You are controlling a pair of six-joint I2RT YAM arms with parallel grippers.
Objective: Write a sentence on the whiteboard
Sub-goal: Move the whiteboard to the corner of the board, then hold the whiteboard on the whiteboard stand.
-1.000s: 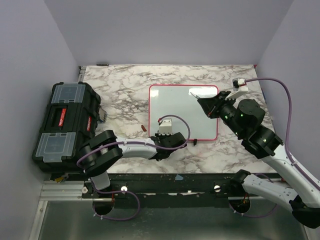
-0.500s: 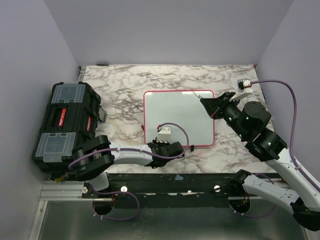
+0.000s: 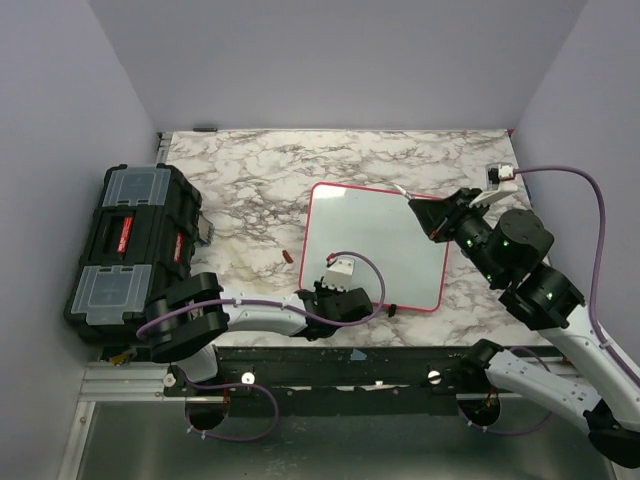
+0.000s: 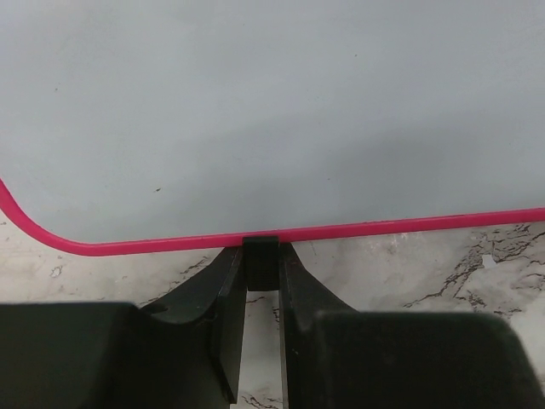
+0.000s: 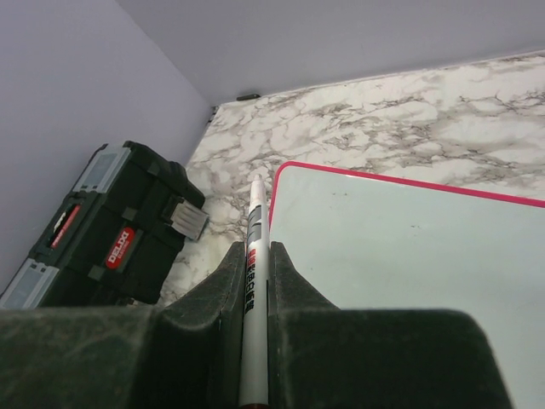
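Jaws of the left gripper [image 4: 261, 274] are clenched on a small black foot [image 4: 261, 254] at the near edge of the whiteboard [image 4: 272, 119], just under its pink-red frame. The right gripper [image 5: 255, 266] grasps a white marker [image 5: 255, 217] with a red band, its end pointing out past the fingertips, and hovers by the board's far right corner. The board lies flat and skewed on the marble counter [image 3: 250, 180], its surface plain white. A black toolbox [image 3: 130, 250] sits well apart at the left.
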